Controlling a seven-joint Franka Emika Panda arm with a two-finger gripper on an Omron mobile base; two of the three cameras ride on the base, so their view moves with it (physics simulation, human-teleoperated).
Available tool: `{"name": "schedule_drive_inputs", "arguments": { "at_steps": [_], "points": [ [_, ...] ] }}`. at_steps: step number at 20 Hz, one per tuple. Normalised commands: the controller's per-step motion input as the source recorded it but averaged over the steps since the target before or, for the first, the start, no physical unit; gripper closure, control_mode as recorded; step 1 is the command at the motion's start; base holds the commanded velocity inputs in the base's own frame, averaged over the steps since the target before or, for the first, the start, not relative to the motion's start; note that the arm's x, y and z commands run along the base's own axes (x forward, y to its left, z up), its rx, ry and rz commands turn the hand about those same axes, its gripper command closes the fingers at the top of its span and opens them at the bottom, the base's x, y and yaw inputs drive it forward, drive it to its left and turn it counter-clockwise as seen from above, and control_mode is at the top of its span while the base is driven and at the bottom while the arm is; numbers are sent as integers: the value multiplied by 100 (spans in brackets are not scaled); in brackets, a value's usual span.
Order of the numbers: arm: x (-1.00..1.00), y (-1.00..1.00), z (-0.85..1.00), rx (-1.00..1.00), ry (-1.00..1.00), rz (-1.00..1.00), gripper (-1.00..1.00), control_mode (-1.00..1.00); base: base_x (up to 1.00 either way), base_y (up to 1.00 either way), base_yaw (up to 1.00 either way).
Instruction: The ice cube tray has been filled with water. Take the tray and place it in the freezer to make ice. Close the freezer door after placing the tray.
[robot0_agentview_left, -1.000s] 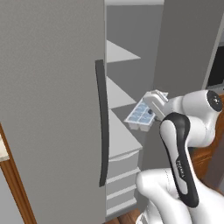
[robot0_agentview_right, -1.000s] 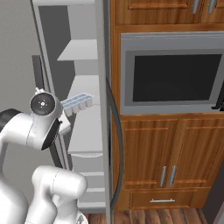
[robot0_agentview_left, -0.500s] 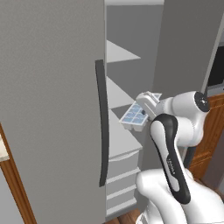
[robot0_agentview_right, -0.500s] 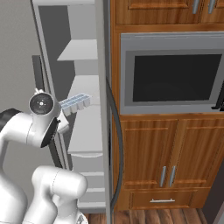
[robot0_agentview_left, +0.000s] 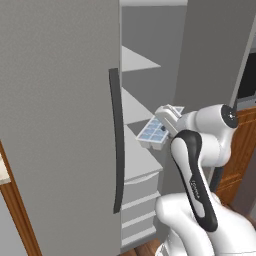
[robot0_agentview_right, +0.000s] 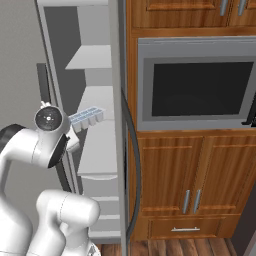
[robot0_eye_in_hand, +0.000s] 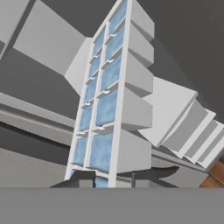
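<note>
I see my gripper (robot0_eye_in_hand: 114, 178) clamped on the ice cube tray (robot0_eye_in_hand: 111, 100), arm stretched seemingly over a freezer (robot0_agentview_left: 150, 60) shelf (robot0_agentview_right: 99, 150).

Over the last second the ice cube tray (robot0_agentview_left: 153, 132) has travelled slightly away from the robot's body and toward the freezer (robot0_agentview_left: 145, 90). In the left base view it has slid slightly leftward, still at the front edge of the freezer's middle shelf (robot0_agentview_left: 137, 150), nearer the dark door handle (robot0_agentview_left: 116, 140). In the right base view it has barely moved, its far end still over that shelf. The gripper (robot0_eye_in_hand: 113, 178) went with it, pinched on the tray's near end, and the arm's elbow has swung inward, showing more of its dark band in the left base view.
</note>
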Motion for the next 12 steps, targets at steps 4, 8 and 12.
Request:
{"name": "schedule_drive_inputs", "arguments": {
  "at_steps": [4,8,12],
  "points": [
    [9,0,0,0,0,0,100,-100,0,0,0],
    [13,0,0,0,0,0,100,-100,0,0,0],
    [19,0,0,0,0,0,100,-100,0,0,0]
  ]
}}
